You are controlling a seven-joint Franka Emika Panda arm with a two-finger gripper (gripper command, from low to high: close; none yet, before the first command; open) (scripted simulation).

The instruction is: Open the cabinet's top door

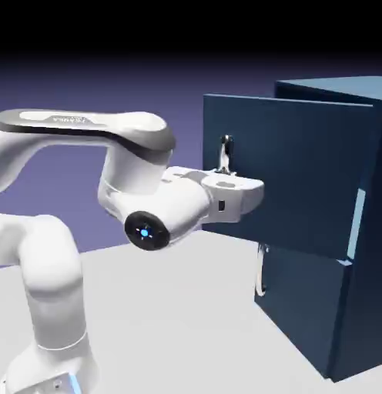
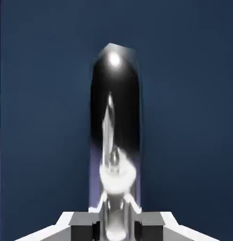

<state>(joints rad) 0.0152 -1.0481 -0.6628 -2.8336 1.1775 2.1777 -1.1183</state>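
At the exterior view's left, the arm (image 1: 132, 154) arches over the pale floor (image 1: 171, 308) and reaches right, its elbow bent, toward the cabinet (image 1: 363, 154). The pincer (image 2: 116, 230) is narrow: its tips are closed about the silver handle (image 2: 116, 181), one on each side, as the hand view shows. In the exterior view the hand itself covers the lower part of that handle.

Right of the hand is the top door (image 1: 294, 169), the upper panel, swung out from the cabinet with its handle edge to the left and its hinge side to the right. Below it, the lower door (image 1: 302, 308) lies flush, its own handle (image 1: 260, 273) untouched.

The step in hand seems to be widening the opening. To do it well, keep the grip firm but let the hand turn with the door, following an arc about the hinge rather than a straight pull. A straight pull could twist the tips off the smooth bar. Go slowly, hold the height level, and keep the wrist clear of the panel's face.
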